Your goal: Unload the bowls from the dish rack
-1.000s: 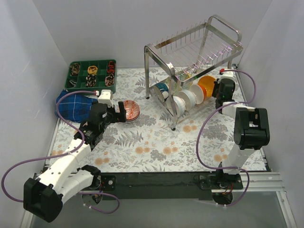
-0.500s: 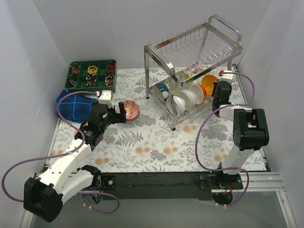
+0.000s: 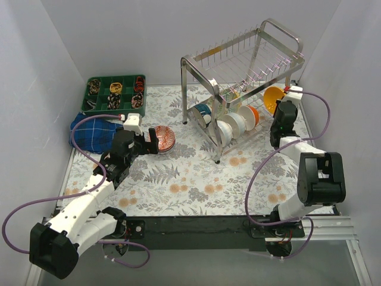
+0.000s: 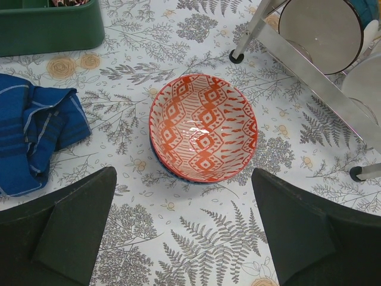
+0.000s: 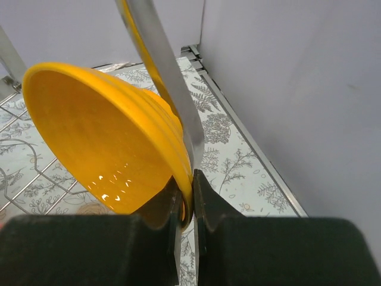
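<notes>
The steel dish rack [image 3: 191, 62] stands at the back right. Its lower tier holds a teal bowl [image 3: 203, 110] and white bowls [image 3: 231, 124]. My right gripper [image 3: 280, 106] [image 5: 191, 196] is shut on the rim of an orange bowl [image 3: 272, 97] [image 5: 101, 137], held tilted beside the rack's right end, close against a rack post [image 5: 161, 65]. A red-white patterned bowl [image 3: 165, 137] [image 4: 202, 128] sits on the table, nested on a blue bowl [image 4: 169, 174]. My left gripper [image 3: 150, 141] [image 4: 183, 196] stands open just short of it, touching nothing.
A green compartment tray [image 3: 116, 107] [image 4: 53, 33] sits at the back left, with a blue cloth [image 3: 89, 132] [image 4: 30, 137] in front of it. The right wall [image 5: 297, 89] is close to the held bowl. A rack foot [image 4: 237, 58] stands behind the stacked bowls.
The right gripper has lifted the orange bowl up and to the right, out of the rack's lower tier. The left arm has not moved.
</notes>
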`<action>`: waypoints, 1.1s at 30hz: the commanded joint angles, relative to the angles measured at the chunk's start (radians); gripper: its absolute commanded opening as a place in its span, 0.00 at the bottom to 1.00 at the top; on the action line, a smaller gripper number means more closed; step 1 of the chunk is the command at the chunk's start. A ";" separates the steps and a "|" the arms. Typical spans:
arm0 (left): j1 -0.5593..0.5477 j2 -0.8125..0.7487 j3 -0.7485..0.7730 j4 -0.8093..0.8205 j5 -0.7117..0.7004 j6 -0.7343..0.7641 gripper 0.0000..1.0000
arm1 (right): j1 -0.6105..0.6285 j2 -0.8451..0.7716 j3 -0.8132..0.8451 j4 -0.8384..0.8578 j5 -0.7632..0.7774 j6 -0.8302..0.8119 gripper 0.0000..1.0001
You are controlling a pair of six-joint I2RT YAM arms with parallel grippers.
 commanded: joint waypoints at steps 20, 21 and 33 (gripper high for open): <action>-0.004 -0.016 -0.012 0.034 0.062 0.001 0.98 | 0.008 -0.716 -0.346 -0.871 -0.480 0.556 0.01; -0.005 -0.015 -0.012 0.034 0.070 0.001 0.98 | 0.021 -0.723 -0.352 -0.894 -0.503 0.559 0.01; -0.024 0.009 -0.030 0.083 0.295 -0.001 0.98 | 0.550 -0.672 -0.424 -0.882 -0.642 0.781 0.01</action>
